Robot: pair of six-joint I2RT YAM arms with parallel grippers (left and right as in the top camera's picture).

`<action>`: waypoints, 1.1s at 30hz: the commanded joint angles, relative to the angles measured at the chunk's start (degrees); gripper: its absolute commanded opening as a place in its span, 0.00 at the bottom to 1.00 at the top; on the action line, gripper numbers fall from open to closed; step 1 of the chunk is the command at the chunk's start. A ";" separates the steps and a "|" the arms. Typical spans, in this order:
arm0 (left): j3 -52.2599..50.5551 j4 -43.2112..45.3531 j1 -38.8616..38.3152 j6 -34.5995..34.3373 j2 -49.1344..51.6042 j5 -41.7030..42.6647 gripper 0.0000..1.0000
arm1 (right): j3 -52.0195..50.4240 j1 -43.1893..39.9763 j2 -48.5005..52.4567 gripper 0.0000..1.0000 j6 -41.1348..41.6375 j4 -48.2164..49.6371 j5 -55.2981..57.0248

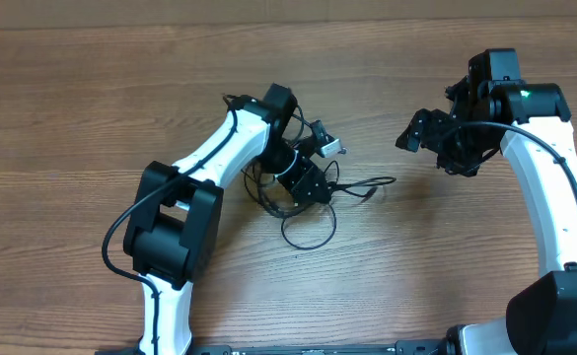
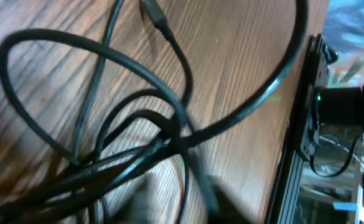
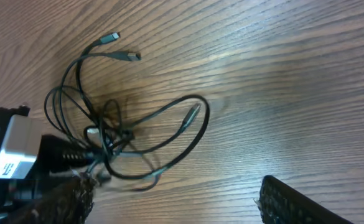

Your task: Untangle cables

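Note:
The cables point(image 1: 313, 212) are thin black cords in a tangled bunch at the table's middle, with loops trailing toward the front and right. My left gripper point(image 1: 306, 183) is down in the tangle and is still partly open, closing on a bunch of cords. The left wrist view shows the cables point(image 2: 169, 134) very close and blurred, with a plug end point(image 2: 157, 18) at the top; the fingers are not clear. In the right wrist view the cables point(image 3: 169, 134) converge at the left gripper's tip point(image 3: 91, 152), and three plug ends point(image 3: 122, 46) lie free. My right gripper point(image 1: 418, 131) is open and empty, above the table right of the tangle.
The table is brown wood point(image 1: 91, 108). The left arm point(image 1: 219, 148) stretches from the front over the tangle. The table's edge with a black rail point(image 2: 300, 124) shows in the left wrist view. The right arm point(image 1: 554, 187) stands along the right side.

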 commanded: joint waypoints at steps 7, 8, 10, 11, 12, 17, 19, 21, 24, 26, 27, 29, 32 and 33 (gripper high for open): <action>18.16 -6.78 4.13 -12.92 -0.09 6.67 0.04 | -0.17 0.50 0.11 0.80 -7.21 1.14 -15.93; 21.84 -9.79 4.66 -13.25 -0.09 6.45 0.04 | -0.15 0.74 0.11 0.81 -9.46 1.44 -18.93; 31.04 -16.76 6.32 -13.22 -0.09 4.33 0.04 | 0.31 1.60 0.11 0.80 -16.31 1.46 -29.07; 34.64 -19.30 7.10 -13.25 -0.09 3.50 0.04 | 0.90 2.05 0.09 0.80 -17.97 1.44 -32.22; 39.63 -22.38 8.35 -13.27 -0.09 3.21 0.04 | 2.16 2.75 0.02 0.80 -18.34 1.51 -33.86; 52.46 -29.05 11.56 -16.65 -0.09 3.63 0.04 | 8.76 5.51 -0.50 0.76 -17.25 2.36 -33.97; 55.78 -31.15 12.09 -18.03 -0.09 3.61 0.04 | 11.41 6.38 -0.61 0.76 -14.53 4.37 -33.94; 57.79 -33.40 12.17 -18.03 -0.09 3.61 0.04 | 12.59 7.02 -0.61 0.76 -11.26 7.17 -33.94; 59.71 -35.98 12.15 -21.07 -0.11 3.69 0.04 | 12.63 9.27 -0.57 0.74 -1.07 14.29 -29.66; 59.84 -36.00 12.15 -22.60 -0.11 5.14 0.04 | 12.63 11.52 -0.57 0.73 3.69 15.78 -23.85; 59.84 -35.89 12.17 -22.67 -0.11 6.43 0.04 | 12.63 12.94 -0.57 0.72 6.14 16.17 -20.31; 59.84 -35.74 12.17 -22.67 -0.11 9.33 0.04 | 12.55 15.61 -0.50 0.72 9.86 16.48 -14.43; 59.84 -35.89 12.15 -22.71 -0.11 12.70 0.04 | 12.07 18.45 -0.04 0.72 12.79 16.79 -11.37; 59.84 -36.46 12.15 -22.95 -0.11 12.57 0.04 | 12.00 19.04 0.46 0.72 13.40 16.70 -10.93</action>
